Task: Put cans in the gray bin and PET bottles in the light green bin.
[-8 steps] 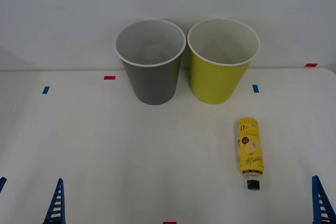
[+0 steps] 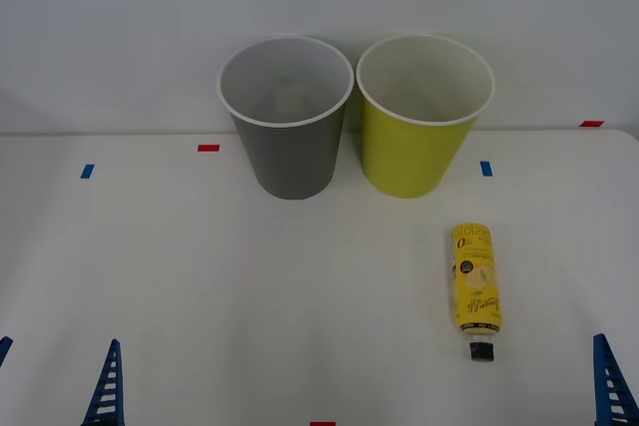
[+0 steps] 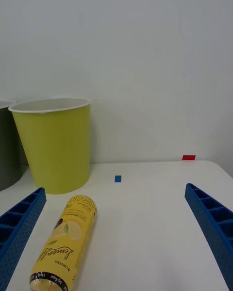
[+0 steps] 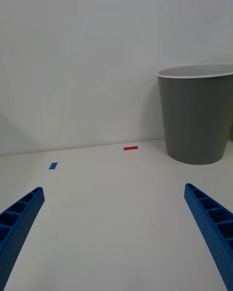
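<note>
The gray bin [image 2: 287, 137] and the light green bin [image 2: 417, 142] stand upright side by side at the back of the white table, the gray one on the left. One PET bottle [image 2: 476, 286] with a yellow label lies on its side in front of the light green bin, its black cap toward me. Cans are out of view. My right gripper [image 3: 114, 189] is open, raised over the table's near right, and the PET bottle [image 3: 65, 247] lies ahead of it, close to one finger. My left gripper [image 4: 114, 188] is open at the near left, facing the gray bin [image 4: 196, 114].
Small red tape marks [image 2: 208, 148] and blue tape marks [image 2: 486, 168] dot the table [image 2: 250, 276]. A plain white wall rises right behind the bins. Bare tabletop lies between the bins and my grippers on the left and in the middle.
</note>
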Controlling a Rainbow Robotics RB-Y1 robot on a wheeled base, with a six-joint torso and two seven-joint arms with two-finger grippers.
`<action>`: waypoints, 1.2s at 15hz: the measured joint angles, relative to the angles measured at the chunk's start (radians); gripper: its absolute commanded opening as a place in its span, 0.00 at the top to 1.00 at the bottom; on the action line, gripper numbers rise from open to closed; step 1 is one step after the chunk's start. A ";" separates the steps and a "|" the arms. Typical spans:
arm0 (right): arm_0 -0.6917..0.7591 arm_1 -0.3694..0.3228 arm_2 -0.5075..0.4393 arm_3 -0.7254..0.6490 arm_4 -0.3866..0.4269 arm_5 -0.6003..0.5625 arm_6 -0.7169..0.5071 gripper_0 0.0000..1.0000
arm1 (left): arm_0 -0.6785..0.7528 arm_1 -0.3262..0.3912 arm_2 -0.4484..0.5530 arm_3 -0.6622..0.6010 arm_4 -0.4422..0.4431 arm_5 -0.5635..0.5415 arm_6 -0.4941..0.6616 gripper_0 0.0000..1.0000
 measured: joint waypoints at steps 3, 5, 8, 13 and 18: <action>0.000 0.000 0.000 0.000 0.000 0.000 0.000 0.00 | 0.000 0.000 0.000 0.000 0.000 0.000 0.000 0.00; 0.000 0.000 0.000 0.000 0.000 0.000 0.000 0.00 | 0.000 0.000 0.000 0.000 0.000 0.000 0.000 0.00; 0.000 0.000 0.000 0.000 0.000 0.000 0.000 0.00 | 0.000 0.000 0.000 0.000 0.000 0.000 0.000 0.00; 0.000 0.000 0.000 0.000 0.000 0.000 0.000 0.00 | 0.000 0.000 0.000 0.000 0.000 0.000 0.000 0.00; 0.000 0.000 0.000 0.000 0.000 0.000 0.000 0.00 | 0.000 0.000 0.000 0.000 0.000 0.000 0.000 0.00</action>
